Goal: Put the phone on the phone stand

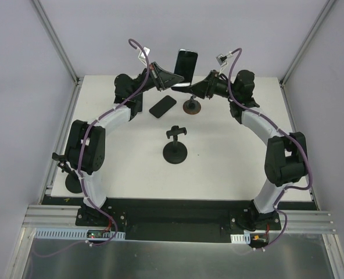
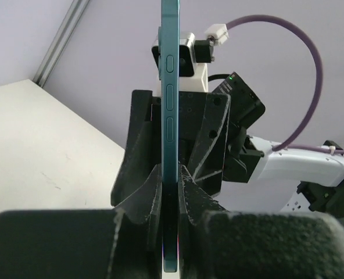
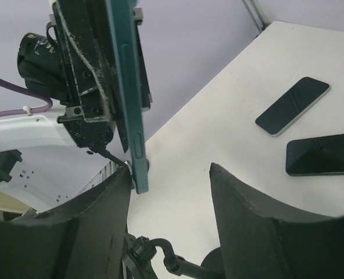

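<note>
Phone [image 2: 170, 87] clamped upright in the left pincer [image 2: 171, 177]

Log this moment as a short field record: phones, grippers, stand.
held item: teal phone, upright, raised off the table
left gripper: shut on the teal phone
right gripper: open, the phone's lower corner beside one finger
second phone: flat on the table
black stand: empty, mid-table
task state: phone not yet on a stand

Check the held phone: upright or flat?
Upright. The phone stands on edge, its lower end clamped in the left tool, clear of the table.
</note>
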You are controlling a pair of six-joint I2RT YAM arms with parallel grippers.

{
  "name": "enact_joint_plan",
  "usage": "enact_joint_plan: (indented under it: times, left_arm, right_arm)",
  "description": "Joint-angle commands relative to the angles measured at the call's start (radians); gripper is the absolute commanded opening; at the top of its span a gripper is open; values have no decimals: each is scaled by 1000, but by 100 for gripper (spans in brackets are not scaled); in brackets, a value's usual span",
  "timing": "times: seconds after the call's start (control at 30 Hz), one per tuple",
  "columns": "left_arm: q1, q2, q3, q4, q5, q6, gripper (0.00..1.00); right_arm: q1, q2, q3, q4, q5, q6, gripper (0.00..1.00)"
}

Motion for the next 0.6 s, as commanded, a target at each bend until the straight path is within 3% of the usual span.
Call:
enact_joint_plan:
  times: [0.0, 0.17, 0.27, 0.33, 0.47, 0.53, 0.57]
  left_arm:
    - [2, -5, 6, 220, -25, -76, 0]
    - [2, 18, 17, 220, -27, -92, 0]
    - [-1, 38, 30, 241, -30, -113, 0]
    - [-3, 47, 37, 240, -28, -115, 0]
    - [-9, 58, 52, 188, -21, -92, 0]
    - [-7, 58, 61, 160, -16, -77, 1]
    - [-6, 55, 63, 131, -8, -70, 13]
  right_arm:
    - [39, 10, 64, 102, -27, 1, 55]
    - [62, -12, 60, 122, -24, 1, 51]
    - [62, -10, 57, 126, -9, 5, 41]
    - [64, -7, 55, 140, -3, 18, 29]
    - [62, 5, 52, 174, 7, 41, 22]
    - [64, 14, 55, 202, -12, 35, 4]
    - [59, 16, 53, 199, -28, 24, 1]
